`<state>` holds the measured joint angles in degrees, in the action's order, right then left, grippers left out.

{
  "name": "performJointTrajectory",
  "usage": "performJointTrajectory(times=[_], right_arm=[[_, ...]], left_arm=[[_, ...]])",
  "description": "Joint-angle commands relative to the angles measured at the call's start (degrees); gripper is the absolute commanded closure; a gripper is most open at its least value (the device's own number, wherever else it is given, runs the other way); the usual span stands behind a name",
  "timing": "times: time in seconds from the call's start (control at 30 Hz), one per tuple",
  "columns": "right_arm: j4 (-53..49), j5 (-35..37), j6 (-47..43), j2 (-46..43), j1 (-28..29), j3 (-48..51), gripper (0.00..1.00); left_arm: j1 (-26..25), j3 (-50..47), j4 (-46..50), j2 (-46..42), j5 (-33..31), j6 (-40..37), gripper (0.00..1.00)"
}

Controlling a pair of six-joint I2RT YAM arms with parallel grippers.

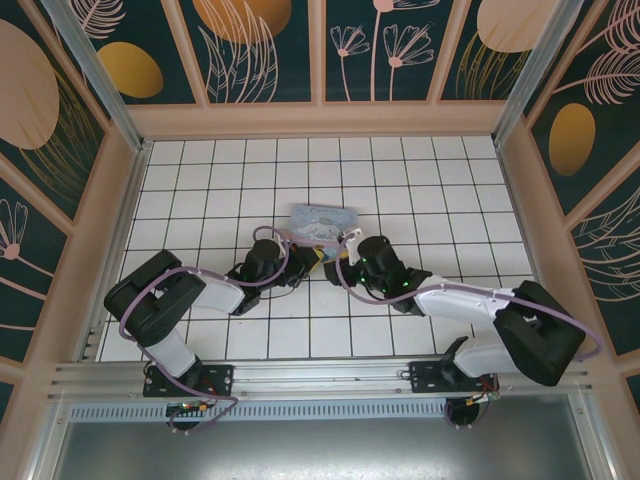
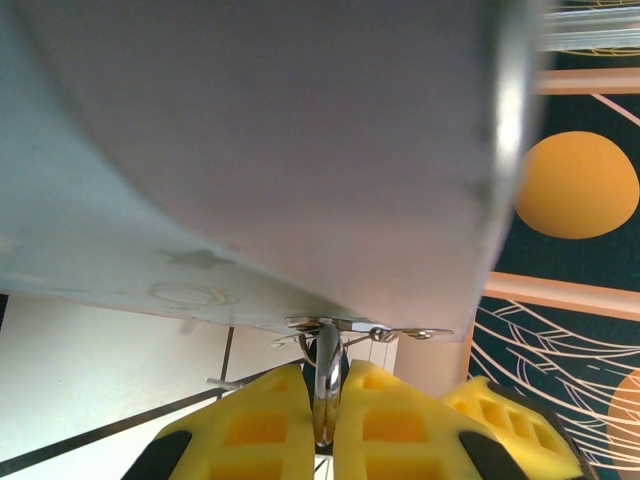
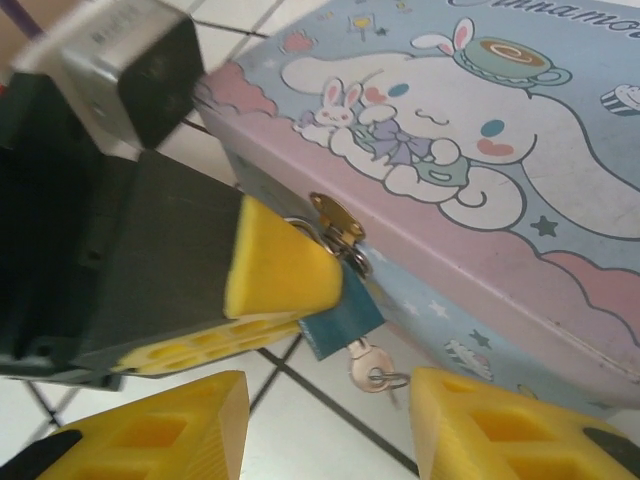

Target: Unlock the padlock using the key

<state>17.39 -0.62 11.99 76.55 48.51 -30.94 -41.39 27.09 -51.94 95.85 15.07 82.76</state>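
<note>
Right wrist view: recorded the padlock hanging from the brass hasp on the near side of the cartoon-printed tin box. Found the key seated in the underside of the padlock, with a small ring through the bow. Noted the left tool clenched on the padlock, with one yellow pad pressed against the teal body. Confirmed the same grip in the left wrist view, with the bright metal shackle pinched between both pads just under the hasp. Noted the right tool released, with fingers spread either side of the key, near it but not touching. Located the tin box on the white tiled tabletop, just far of both tools.
</note>
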Motion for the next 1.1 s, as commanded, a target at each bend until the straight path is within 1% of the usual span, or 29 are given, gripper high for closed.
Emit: performJointTrajectory(times=[0.0,0.33,0.57,0.67,0.77,0.9,1.07], right_arm=[[-2.97,9.11,-4.72,2.65,1.67,-1.99,0.54],[-3.20,15.02,-8.98,9.79,4.73,-5.39,0.56],[-2.36,17.43,-10.27,12.57,4.69,-7.65,0.57],[-2.12,17.81,-10.90,14.14,4.57,-9.30,0.59],[-1.80,18.26,-11.13,15.56,4.33,-10.51,0.66],[-1.05,18.04,-10.73,16.43,4.04,-12.07,0.82],[0.11,14.61,-8.38,15.92,2.96,-13.09,0.87]], left_arm=[[-0.23,0.52,-0.39,-0.49,0.93,-0.53,1.00],[-0.26,1.06,0.18,-0.58,1.08,-0.85,1.00],[-0.27,0.93,0.28,-0.50,1.16,-0.93,1.00],[-0.22,0.87,0.26,-0.43,1.36,-0.94,1.00],[-0.23,0.63,0.18,-0.40,1.45,-0.94,1.00],[-0.23,0.08,0.00,-0.41,1.59,-1.00,1.00],[-0.23,-0.45,-0.17,-0.40,1.63,-1.02,1.00]])
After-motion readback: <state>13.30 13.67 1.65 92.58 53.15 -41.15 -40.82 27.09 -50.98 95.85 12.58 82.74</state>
